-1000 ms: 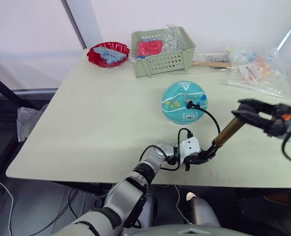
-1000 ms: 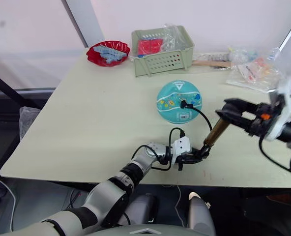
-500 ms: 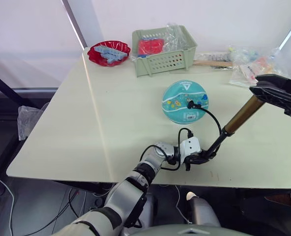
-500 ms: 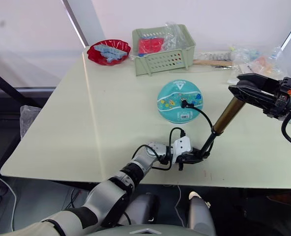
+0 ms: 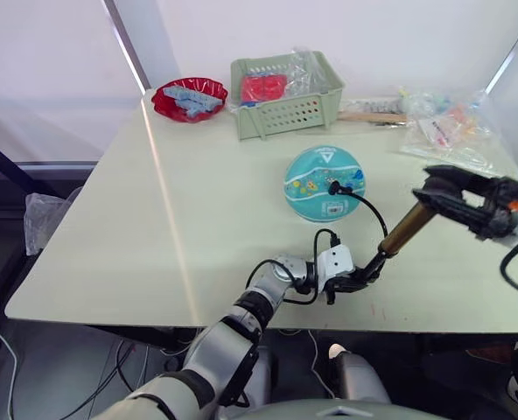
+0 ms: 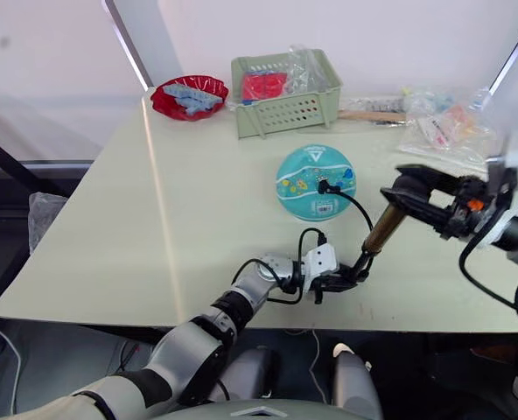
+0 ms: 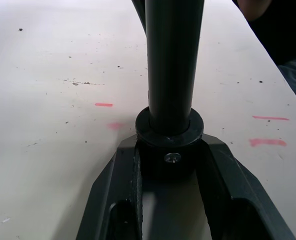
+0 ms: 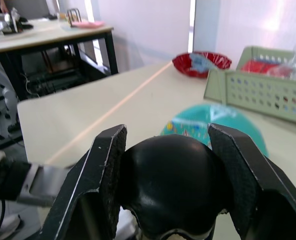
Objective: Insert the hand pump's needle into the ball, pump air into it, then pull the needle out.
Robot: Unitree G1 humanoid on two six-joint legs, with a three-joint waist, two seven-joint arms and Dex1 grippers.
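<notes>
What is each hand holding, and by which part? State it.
Left hand: brass-gold hand pump by its bottom black cap. Right hand: its black handle.

I had the left gripper (image 5: 357, 282) low at the near edge, forearm stretched forward, its fingers clamped on the hand pump's (image 5: 397, 236) base. The right gripper (image 5: 437, 189) came in from the right, raised, fingers closed around the pump's handle.

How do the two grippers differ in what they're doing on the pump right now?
The left gripper is shut on the hand pump at its bottom black cap, low by the table's near edge; the right gripper grips the black handle at the top, raised above the table. Both are clamped on the same tilted pump, whose hose runs to the ball.
</notes>
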